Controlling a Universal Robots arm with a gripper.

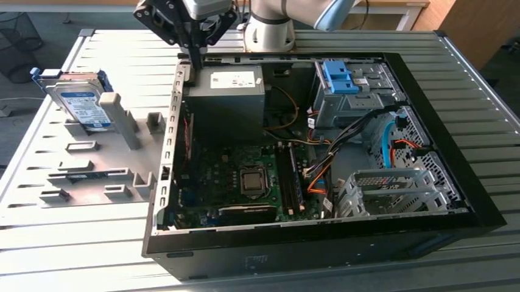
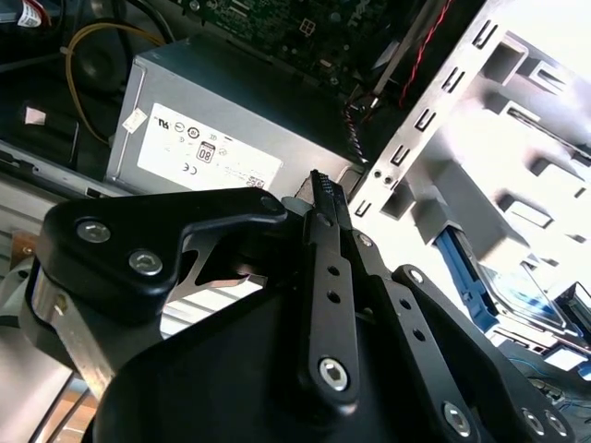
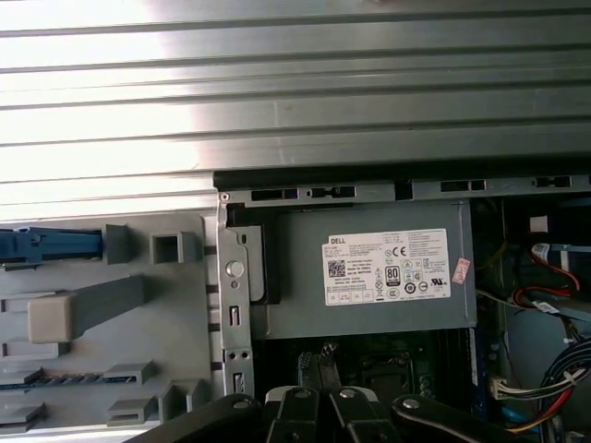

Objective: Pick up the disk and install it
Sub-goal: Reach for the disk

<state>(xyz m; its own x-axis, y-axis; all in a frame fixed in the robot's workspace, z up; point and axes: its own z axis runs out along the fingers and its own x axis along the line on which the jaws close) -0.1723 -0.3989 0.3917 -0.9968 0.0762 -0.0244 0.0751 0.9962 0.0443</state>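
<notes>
Disk (image 1: 80, 100): upright in grey rack (image 1: 106, 161), exterior view's left, lower corner hidden behind a post. Gripper (image 1: 195, 64): fingers together, empty, pointing down at case (image 1: 325, 249) wall beside power supply (image 1: 228, 103); arm cut off above

the disk (image 1: 84, 104), silver-grey, white-and-blue label (blue bracket at edges), standing on edge in grey rack

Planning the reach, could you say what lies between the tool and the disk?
In the exterior view: the case's side wall beside the tool, then the grey rack's base and blocks up to the disk.
</notes>
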